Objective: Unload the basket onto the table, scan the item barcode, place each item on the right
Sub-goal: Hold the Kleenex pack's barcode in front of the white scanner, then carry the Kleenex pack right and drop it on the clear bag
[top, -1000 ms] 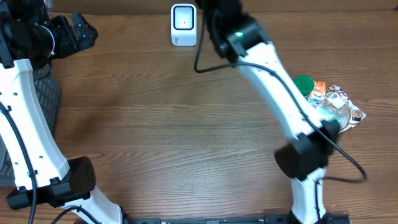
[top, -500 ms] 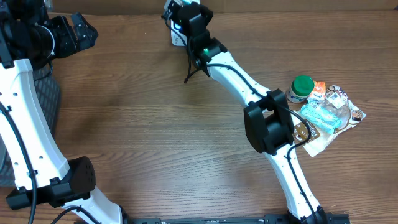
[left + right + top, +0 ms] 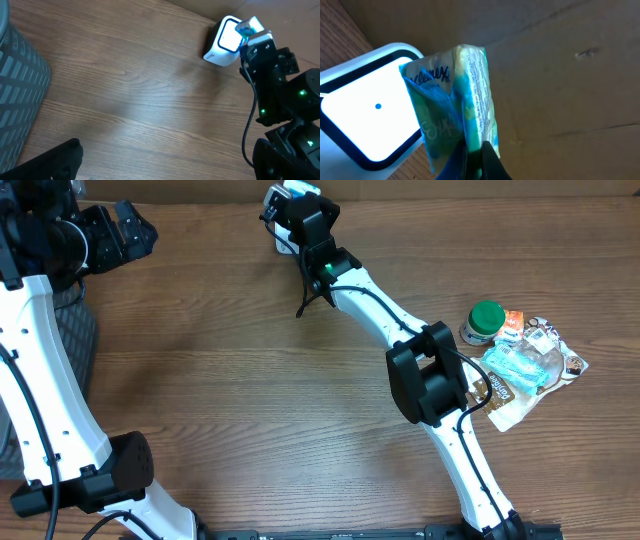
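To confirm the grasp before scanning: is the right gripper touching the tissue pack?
Touching. The right wrist view shows the right gripper pinched shut on the tissue pack at its lower edge.

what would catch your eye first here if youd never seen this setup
The white box-shaped barcode scanner, its screen glowing, at the far edge of the wooden table, stands out most. The right hand holds a blue-and-green plastic tissue packet right in front of it. On the right side lies a heap of small printed packets beside a green-lidded jar.
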